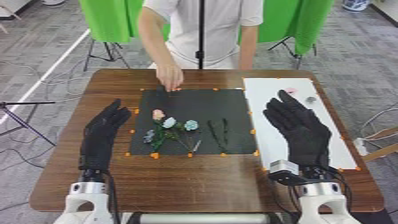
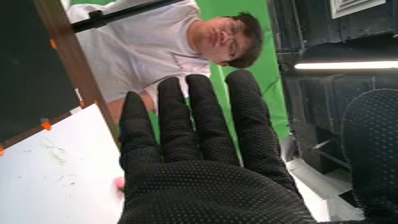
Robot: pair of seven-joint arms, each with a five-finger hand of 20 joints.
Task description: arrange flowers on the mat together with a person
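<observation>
In the head view, my left hand (image 1: 104, 134) is held beside the dark mat's left edge, fingers partly bent. My right hand (image 1: 300, 125) is above the white sheet, its fingers extended; the right wrist view shows the same hand (image 2: 209, 185) open with nothing in it. On the dark mat (image 1: 191, 100) lie a pink flower (image 1: 158, 114), a white flower (image 1: 169, 122), a pale blue flower (image 1: 191, 125) and green stems (image 1: 164, 142). Two dark stems (image 1: 218, 135) lie to their right. A person's hand (image 1: 170, 77) reaches to the mat's far left corner, at something dark and thin.
The white sheet (image 1: 264, 100) lies right of the mat, with a small pink flower (image 1: 291, 91) and a grey one (image 1: 311, 100) near its far end. Orange tape pieces (image 1: 155, 155) mark the mat's edges. The person sits across the brown table (image 1: 111, 82).
</observation>
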